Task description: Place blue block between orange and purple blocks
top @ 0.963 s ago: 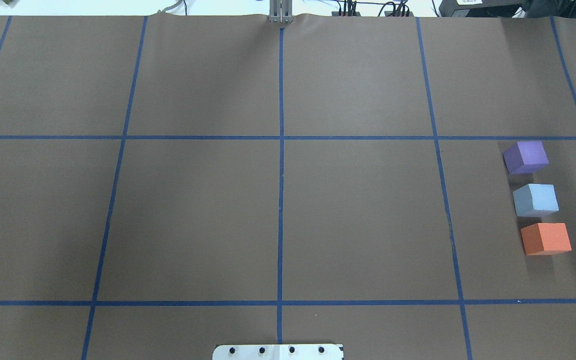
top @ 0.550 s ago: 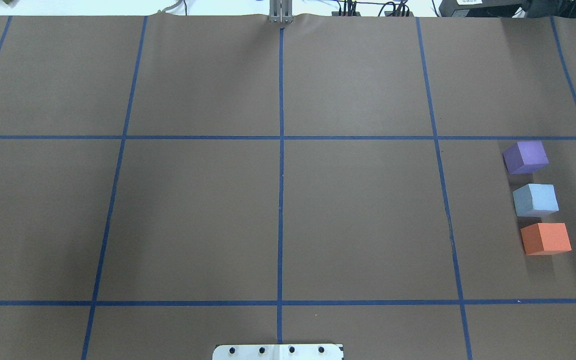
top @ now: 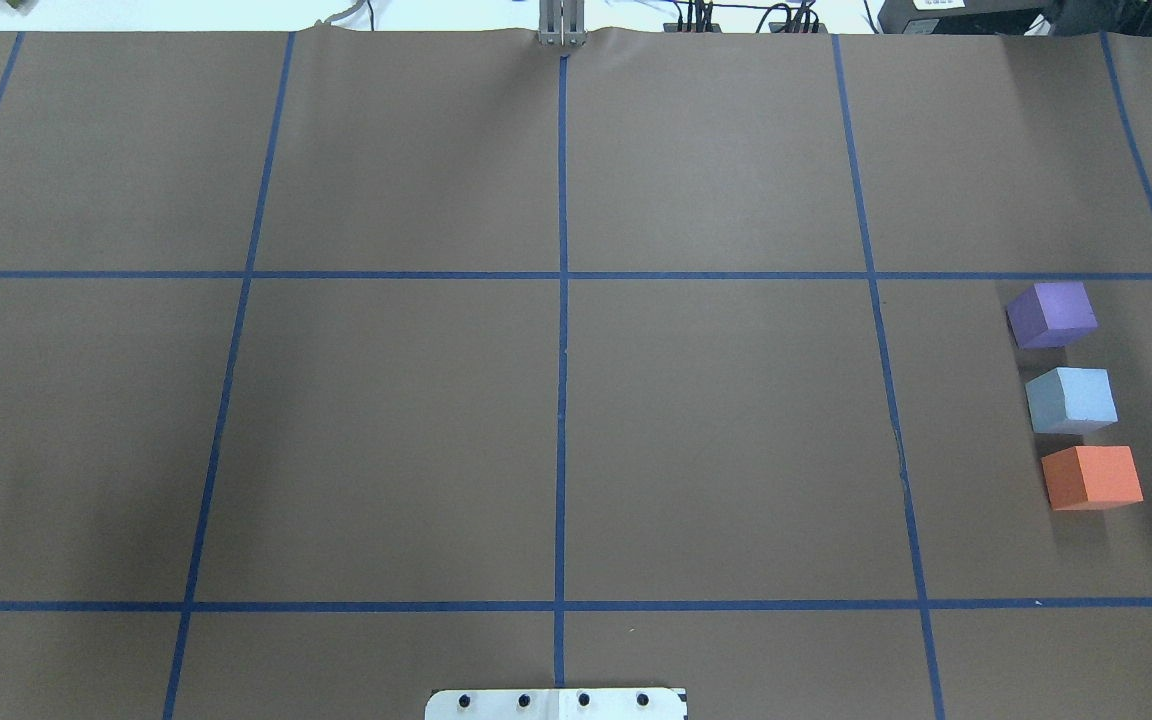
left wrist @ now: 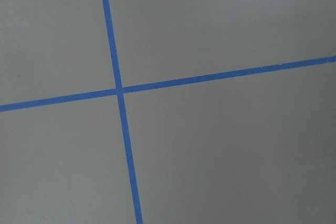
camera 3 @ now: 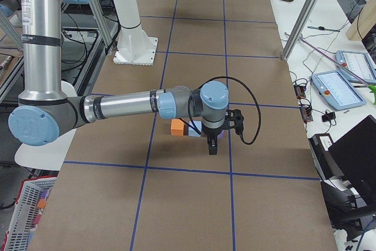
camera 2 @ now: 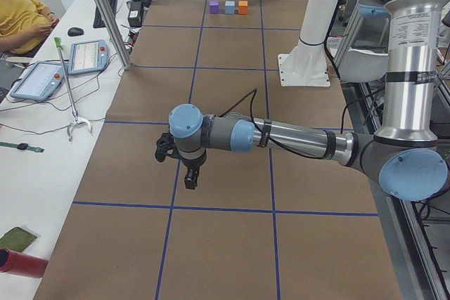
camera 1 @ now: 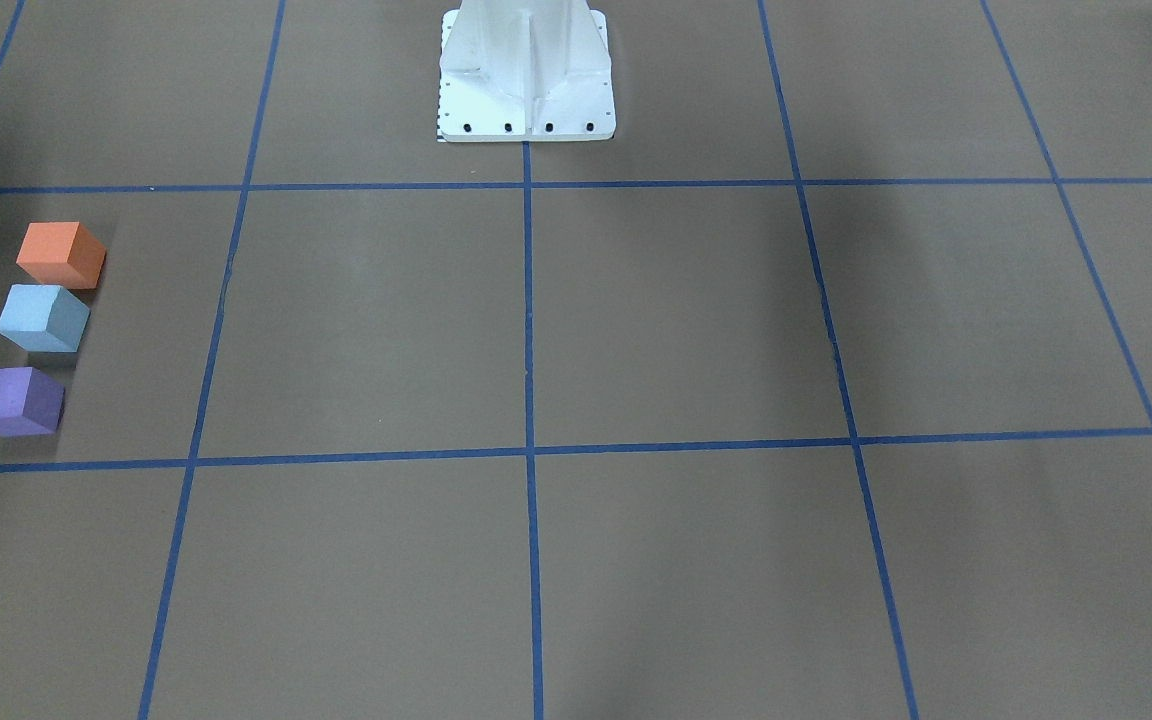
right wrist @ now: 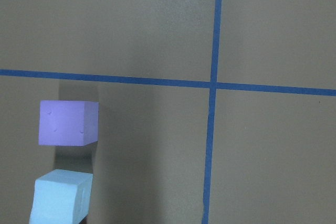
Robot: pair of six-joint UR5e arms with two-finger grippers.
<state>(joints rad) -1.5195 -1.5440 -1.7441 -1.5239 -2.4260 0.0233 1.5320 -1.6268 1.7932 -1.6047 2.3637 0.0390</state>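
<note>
The blue block [top: 1071, 400] sits lined up between orange block [top: 1093, 477] and purple block [top: 1053, 314], job seemingly done; whether the left end effector [camera 2: 190, 179] or right end effector [camera 3: 212, 146] is clenched, I can't tell.

No lettering is legible anywhere — the tablet [camera 2: 86, 56] screen perhaps too small.

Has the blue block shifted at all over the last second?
No. In the overhead view the blue block sits just as far from the tape line, between the purple block and orange block.
</note>
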